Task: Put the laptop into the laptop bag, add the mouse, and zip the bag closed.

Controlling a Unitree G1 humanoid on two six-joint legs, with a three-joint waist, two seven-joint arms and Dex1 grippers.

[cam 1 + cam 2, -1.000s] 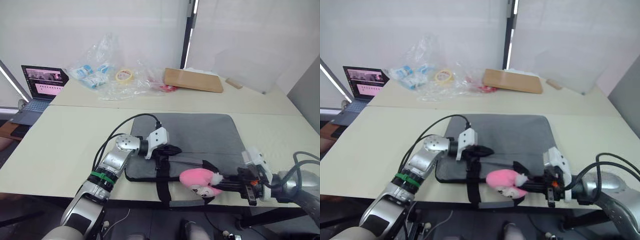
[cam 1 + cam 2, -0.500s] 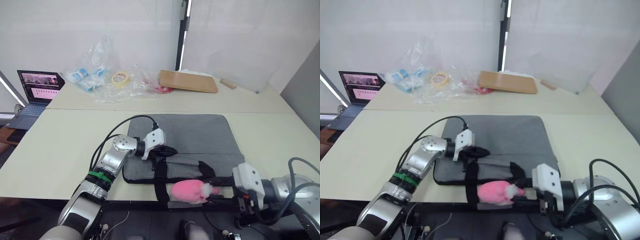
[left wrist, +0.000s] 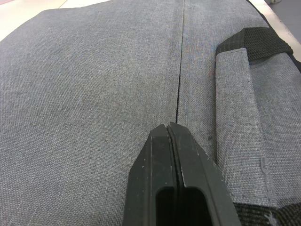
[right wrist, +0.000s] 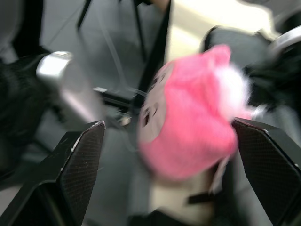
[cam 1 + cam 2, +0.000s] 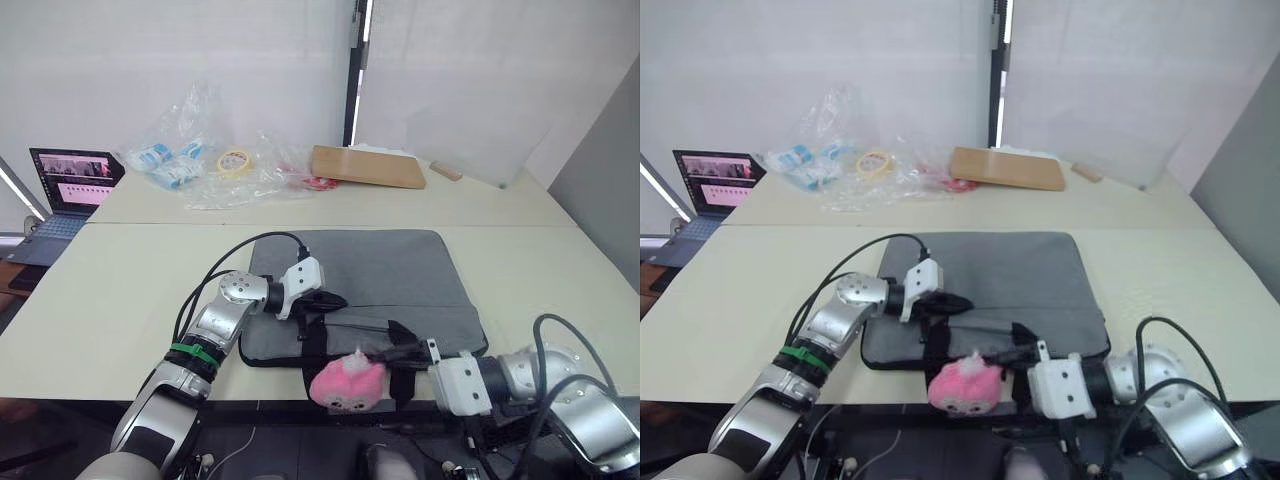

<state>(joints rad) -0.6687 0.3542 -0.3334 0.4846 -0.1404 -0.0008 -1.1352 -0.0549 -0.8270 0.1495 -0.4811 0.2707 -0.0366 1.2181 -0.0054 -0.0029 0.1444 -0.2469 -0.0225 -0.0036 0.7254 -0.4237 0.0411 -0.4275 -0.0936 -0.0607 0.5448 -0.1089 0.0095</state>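
Laptop bag (image 5: 370, 285) lies flat at frame centre, near table edge. Left gripper (image 3: 175, 141), fingers pressed together, pins it lower-left of centre. Right gripper (image 4: 164, 136) spread wide around pink plush charm (image 5: 347, 380), bottom centre. Judgement: zipping step; clamp the charm firmly, pull along the seam, keep the left pressing.

You have one grey laptop bag (image 5: 375, 280) on the near table, with two black strap handles (image 5: 310, 345). One fluffy pink toy (image 5: 347, 382) sits at its front edge. On the far table you can count one roll of yellow tape (image 5: 233, 160), one brown flat package (image 5: 367, 167) and one small dark laptop (image 5: 68, 180) with a lit screen. Two robot grippers are in play: the left gripper (image 5: 335, 300) and the right gripper (image 4: 164, 155).
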